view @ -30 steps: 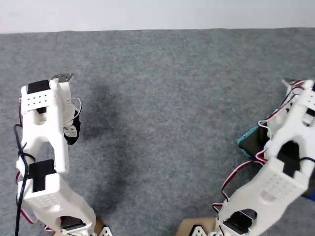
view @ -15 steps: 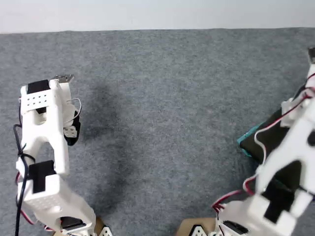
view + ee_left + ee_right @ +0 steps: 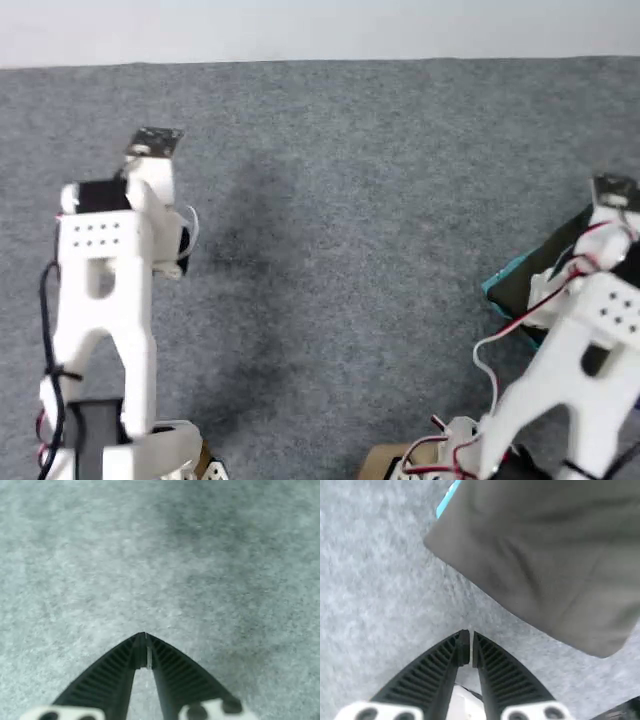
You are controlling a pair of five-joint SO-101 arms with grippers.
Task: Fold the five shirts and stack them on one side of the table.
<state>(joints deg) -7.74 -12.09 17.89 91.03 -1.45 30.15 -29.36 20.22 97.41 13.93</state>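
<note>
A grey, felt-like cover spreads over the whole bench point(image 3: 350, 200), its nap mottled and flecked with paler fibres in the left wrist view point(image 3: 200, 555); soft shadows fall on it beside each arm. Along the far edge of the bench runs a pale, plain strip of wall point(image 3: 320, 30). At the near edge, between the arms, a brown base plate point(image 3: 385, 462) pokes into the high view.

The left arm point(image 3: 105, 260) stands over the left part of the bench. The left tool point(image 3: 145, 637) has its ribbed black jaws pressed together at the tips, with nothing between them, above bare grey cover.

A folded dark grey shirt point(image 3: 535, 270) lies at the right edge of the bench, partly under the right arm point(image 3: 590, 340) and its red and white wires; a teal layer point(image 3: 500, 277) peeks from beneath its near-left corner, so it tops a stack whose count cannot be told. In the right wrist view the shirt point(image 3: 545, 565) shows soft creases and the teal edge point(image 3: 447, 500). The right tool point(image 3: 470, 634) is closed to a hairline gap and grips nothing; its tips sit over grey cover point(image 3: 370, 580), just short of the shirt's edge.
</note>
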